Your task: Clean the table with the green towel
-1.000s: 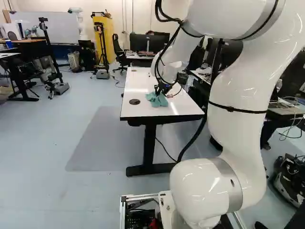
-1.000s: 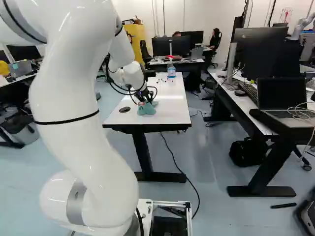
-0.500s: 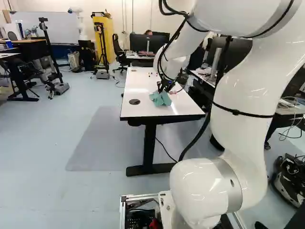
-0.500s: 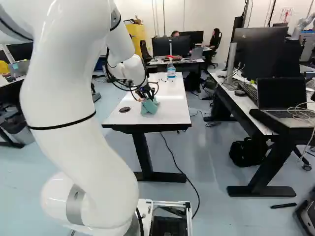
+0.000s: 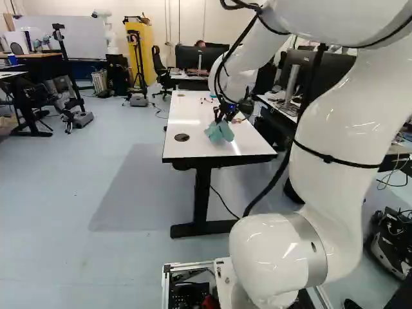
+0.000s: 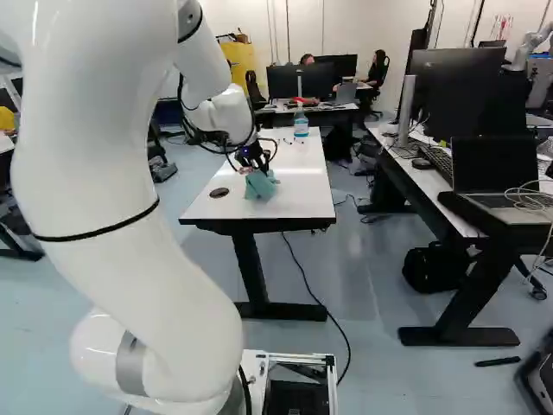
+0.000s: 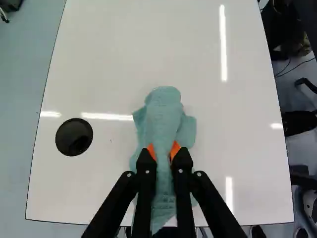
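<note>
Currently gripper [image 6: 262, 168] is over base-side end of white table [image 5: 193, 114], green towel [image 7: 164, 116] pinched between orange pads [image 7: 175, 149]. Fingers a little apart, bunched cloth filling gap, contact both sides. Some cloth spreads ahead of fingertips, some runs back between fingers. Can't tell whether towel's underside touches tabletop. Black round grommet [image 7: 74, 137] just beside towel, apart from it. Bottle [image 6: 301, 122] upright toward table's far end, small dark bits [image 6: 287, 141] near it, well apart from towel.
</note>
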Controlling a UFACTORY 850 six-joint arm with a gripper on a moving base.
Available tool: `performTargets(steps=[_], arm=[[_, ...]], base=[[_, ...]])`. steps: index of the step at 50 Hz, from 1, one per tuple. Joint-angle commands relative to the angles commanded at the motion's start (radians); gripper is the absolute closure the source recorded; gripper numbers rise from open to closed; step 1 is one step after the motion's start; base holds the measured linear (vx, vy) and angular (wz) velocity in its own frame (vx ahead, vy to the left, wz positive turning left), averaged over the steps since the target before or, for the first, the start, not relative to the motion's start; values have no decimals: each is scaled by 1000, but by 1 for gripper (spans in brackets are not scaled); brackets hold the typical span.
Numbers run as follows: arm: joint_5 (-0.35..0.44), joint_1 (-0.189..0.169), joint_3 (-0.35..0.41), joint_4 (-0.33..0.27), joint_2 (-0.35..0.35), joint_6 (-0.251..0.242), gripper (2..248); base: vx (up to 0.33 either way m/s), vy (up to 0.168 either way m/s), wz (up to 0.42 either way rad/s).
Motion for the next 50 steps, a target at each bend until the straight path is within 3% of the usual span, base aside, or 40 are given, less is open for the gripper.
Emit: performTargets(steps=[27, 50], arm=[[-158, 25, 39, 0, 98, 0, 203], [-176, 5, 24, 0, 84, 0, 203]], base=[[0, 0, 0], [0, 0, 0]])
